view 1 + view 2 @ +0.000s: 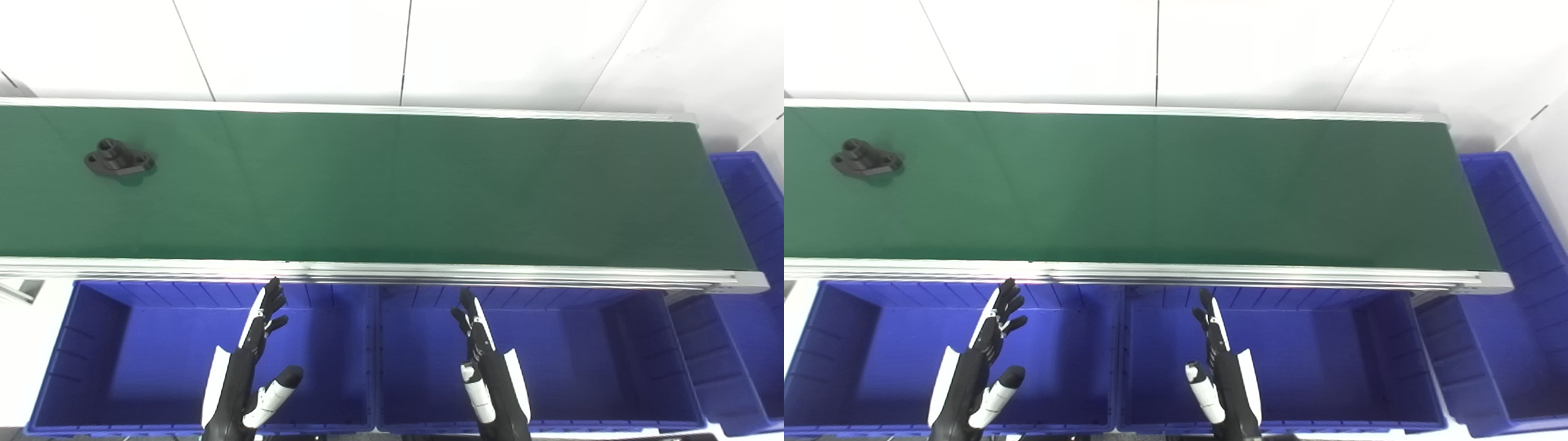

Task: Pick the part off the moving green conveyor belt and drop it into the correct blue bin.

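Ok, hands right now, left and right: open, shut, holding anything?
Left hand: open, holding nothing, over a blue bin.
Right hand: open, holding nothing.

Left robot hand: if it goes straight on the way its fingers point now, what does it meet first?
Probably the near metal rail of the green conveyor belt. The left robot hand, open above a blue bin, points there; its height against the rail is unclear.
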